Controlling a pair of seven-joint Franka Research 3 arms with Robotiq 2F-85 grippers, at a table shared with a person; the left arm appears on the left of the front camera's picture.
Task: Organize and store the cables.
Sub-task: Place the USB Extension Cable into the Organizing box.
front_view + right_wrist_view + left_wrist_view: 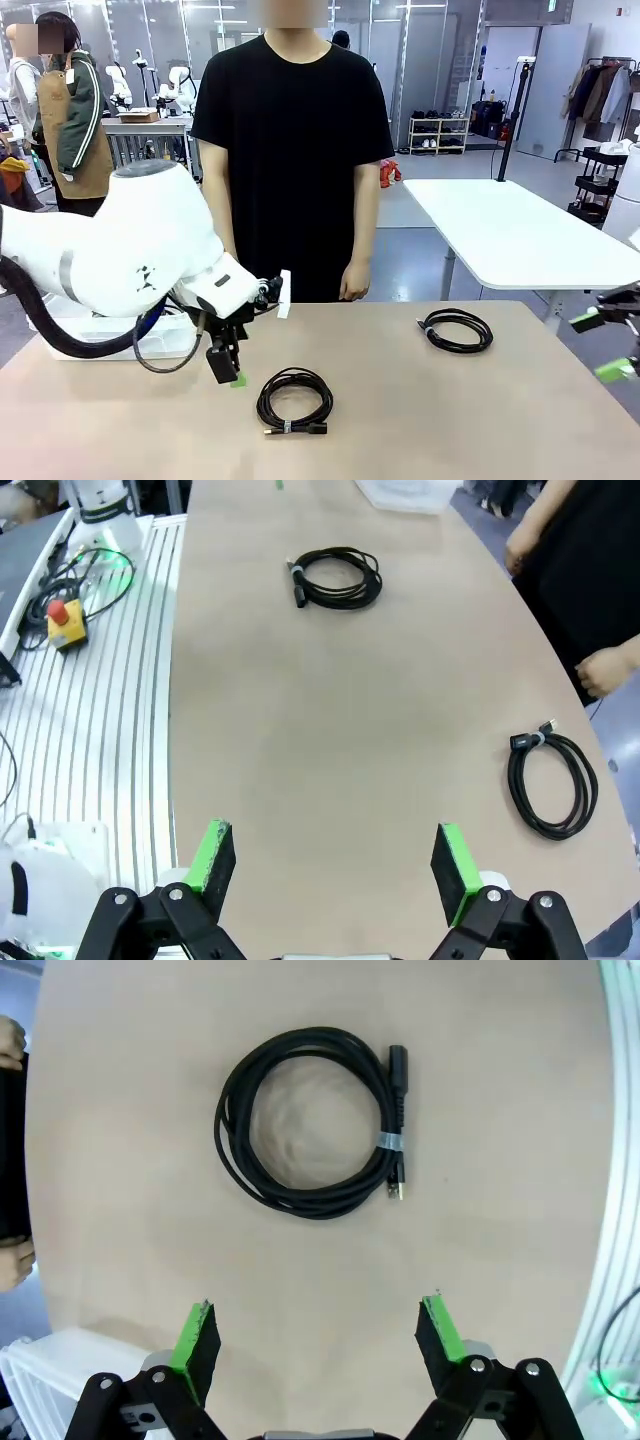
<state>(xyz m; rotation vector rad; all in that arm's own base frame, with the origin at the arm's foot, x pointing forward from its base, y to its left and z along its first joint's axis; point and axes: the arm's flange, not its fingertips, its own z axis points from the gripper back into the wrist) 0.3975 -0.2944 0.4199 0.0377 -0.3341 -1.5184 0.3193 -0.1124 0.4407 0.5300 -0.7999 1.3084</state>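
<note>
Two cables lie coiled on the tan table (400,420). One black coil (294,400) with a pale tie is near the front middle. My left gripper (232,372) hangs open just left of it, pointing down. In the left wrist view that coil (310,1125) lies beyond my left gripper (320,1335), apart from the green pads (195,1345). The second coil (456,330) lies at the far right, near the person. My right gripper (605,345) stands open at the right table edge. In the right wrist view my right gripper (335,865) holds nothing, with the second coil (552,780) to its right and the first coil (335,578) far ahead.
A white bin (110,335) sits at the far left behind my left arm. A person in a black shirt stands at the far edge, hands (352,285) hanging down. A red button box (62,615) rests on the slotted metal base beside the table.
</note>
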